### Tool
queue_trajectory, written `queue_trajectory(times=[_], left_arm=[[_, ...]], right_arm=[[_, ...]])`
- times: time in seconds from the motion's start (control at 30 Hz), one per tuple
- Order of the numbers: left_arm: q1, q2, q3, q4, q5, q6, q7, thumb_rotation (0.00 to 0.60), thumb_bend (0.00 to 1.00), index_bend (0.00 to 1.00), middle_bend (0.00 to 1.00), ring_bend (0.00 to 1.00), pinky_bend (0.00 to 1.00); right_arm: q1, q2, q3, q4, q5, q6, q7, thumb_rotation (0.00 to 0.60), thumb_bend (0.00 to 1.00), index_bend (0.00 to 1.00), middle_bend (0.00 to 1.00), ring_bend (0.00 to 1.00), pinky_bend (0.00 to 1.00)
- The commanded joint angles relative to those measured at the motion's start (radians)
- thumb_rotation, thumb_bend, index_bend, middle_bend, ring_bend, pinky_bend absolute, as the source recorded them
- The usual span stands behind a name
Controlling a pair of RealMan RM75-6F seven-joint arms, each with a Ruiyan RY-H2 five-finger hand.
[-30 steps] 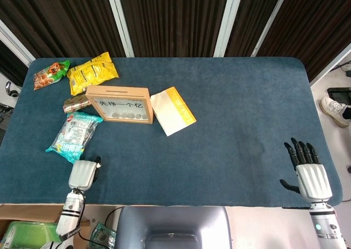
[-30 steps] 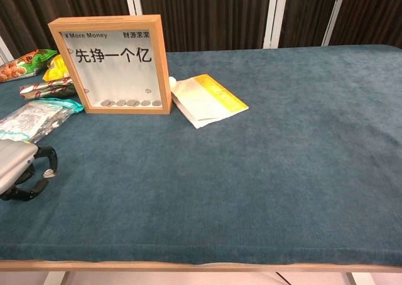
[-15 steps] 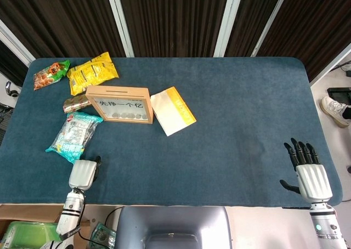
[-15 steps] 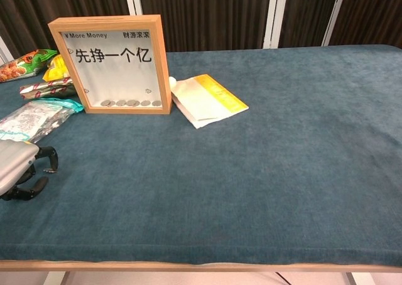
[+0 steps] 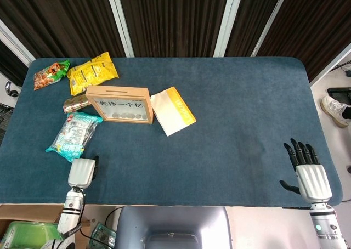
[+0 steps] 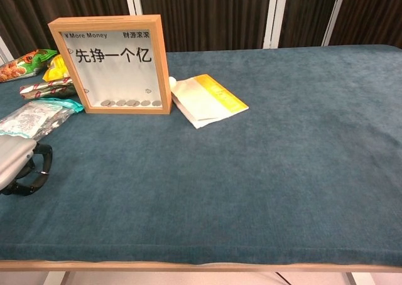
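The left hand, fingers pinching a coin, rests at the surface's near left edge, just beside the clear teal-trimmed snack bag. The right hand, fingers spread and empty, hovers at the near right corner.

Two robot hands with silver-grey ribbed back plates and slim black fingers. The left hand and right hand sit on white segmented wrists; the right wrist bears a small green light.
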Motion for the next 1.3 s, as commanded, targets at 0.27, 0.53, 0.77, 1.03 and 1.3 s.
queue_trajectory(times=[0.27, 0.53, 0.77, 1.03, 1.3], left_arm=[[0.001, 0.005, 0.003, -0.010, 0.005, 0.006, -0.015, 0.600, 0.53, 0.64, 1.00, 1.00, 1.00], [-0.007, 0.101, -0.001, -0.181, 0.054, 0.055, -0.127, 0.600, 0.68, 0.67, 1.00, 1.00, 1.00], [-0.068, 0.323, -0.124, -0.571, 0.037, 0.040, -0.183, 0.600, 0.69, 0.67, 1.00, 1.00, 1.00], [-0.227, 0.554, -0.366, -0.850, -0.329, -0.222, -0.085, 0.600, 0.70, 0.68, 1.00, 1.00, 1.00], [-0.406, 0.615, -0.485, -0.831, -0.576, -0.329, 0.012, 0.600, 0.70, 0.68, 1.00, 1.00, 1.00]], right_arm=[[0.000, 0.000, 0.000, 0.000, 0.002, -0.001, 0.000, 0.600, 0.16, 0.00, 0.00, 0.00, 0.00], [0.002, -0.001, -0.001, 0.000, 0.001, -0.005, -0.003, 0.600, 0.16, 0.00, 0.00, 0.00, 0.00], [0.009, 0.003, 0.001, 0.000, 0.007, -0.020, 0.007, 0.600, 0.16, 0.00, 0.00, 0.00, 0.00], [0.026, 0.005, 0.013, 0.015, 0.032, -0.054, 0.036, 0.600, 0.16, 0.00, 0.00, 0.00, 0.00], [0.024, 0.015, 0.039, 0.026, 0.065, -0.043, 0.079, 0.600, 0.16, 0.00, 0.00, 0.00, 0.00]])
